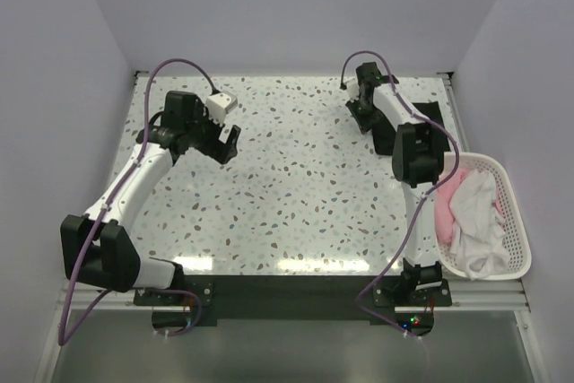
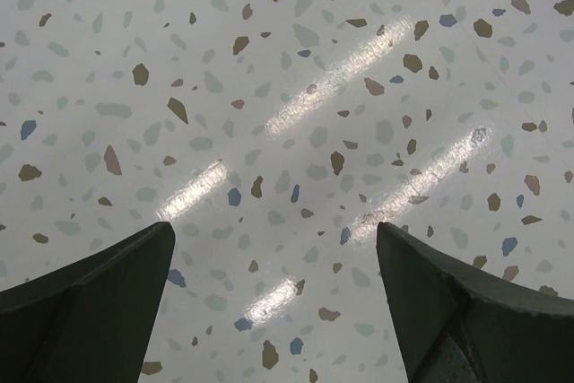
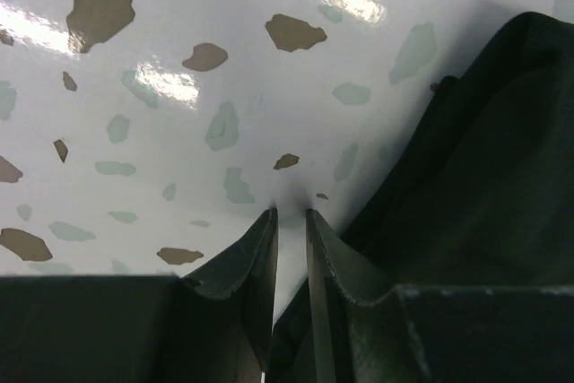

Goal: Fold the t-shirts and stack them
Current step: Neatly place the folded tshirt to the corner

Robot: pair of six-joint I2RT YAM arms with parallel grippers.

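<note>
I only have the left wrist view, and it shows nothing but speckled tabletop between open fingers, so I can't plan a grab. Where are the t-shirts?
Observer: A black t-shirt lies at the far right of the table, beside the right gripper.
Operator: Is that gripper holding it?
Observer: It doesn't look so. Its jaws are almost closed, bare table shows in the thin gap, and the fabric lies just beside them.
Operator: Any other shirts?
Observer: A white t-shirt and a pink t-shirt lie crumpled in the basket on the right side, nearer the arm bases.
</note>
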